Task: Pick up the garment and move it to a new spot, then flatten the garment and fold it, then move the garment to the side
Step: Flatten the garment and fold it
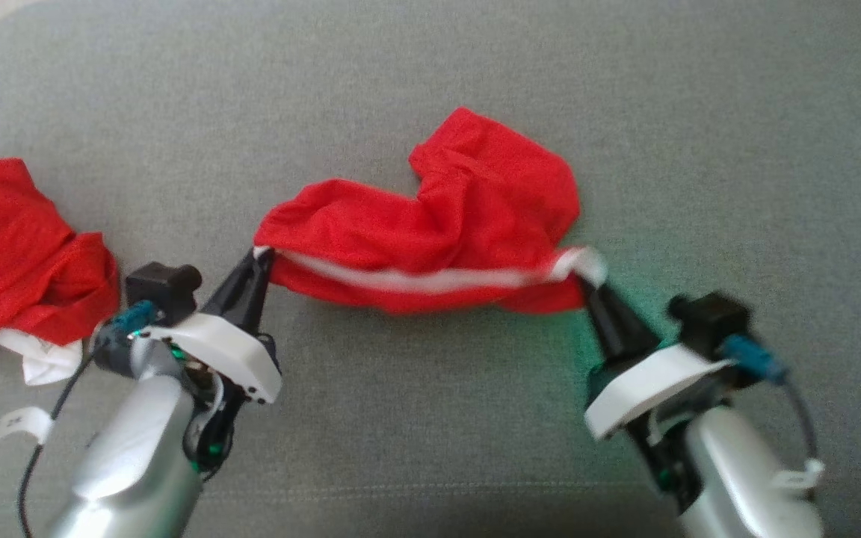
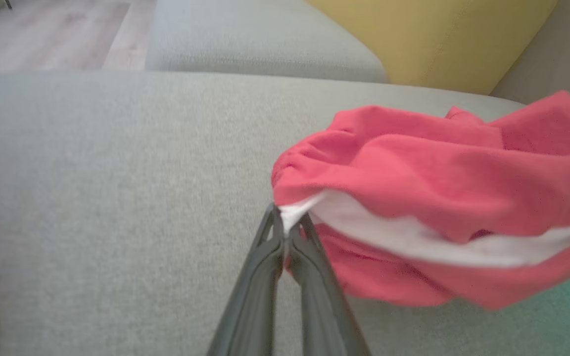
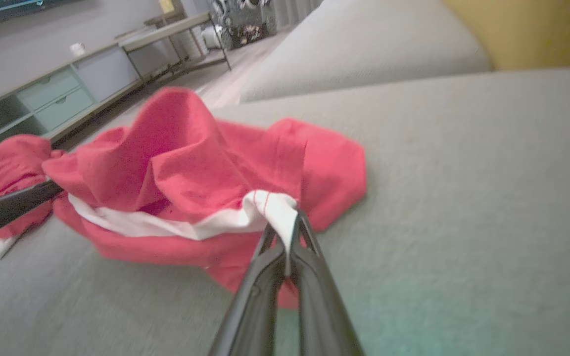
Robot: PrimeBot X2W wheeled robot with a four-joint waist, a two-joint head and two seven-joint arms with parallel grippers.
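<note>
At the far left of the head view, a bunched red cloth [image 1: 19,246] with a white patch at its lower edge is seen lying on the grey woven sofa cushion [image 1: 430,75], apart from the task's thing. Just to its right, the left claw [image 1: 260,258] is angled up and inward. Its two dark fingers are pressed together on the left end of the white band [image 1: 430,280] that runs along the near edge of the crumpled red fabric garment [image 1: 460,202]. The garment is placed near the middle of the cushion, between the two claws. The band is drawn out in a shallow sag from one claw to the other, and a fold of red cloth hangs below it. The far part of the garment is heaped on the cushion, with one rumpled corner raised toward the back. At the right end of the band, the right claw [image 1: 593,288] is seen, slightly blurred, tilted up and inward. Its fingers are clamped on a bunched white corner of the band. In the left wrist view, a mustard-yellow back cushion [image 2: 438,39] is visible beyond the garment. In the right wrist view, a low pale cabinet with drawers [image 3: 57,94] is made out against the far wall.
</note>
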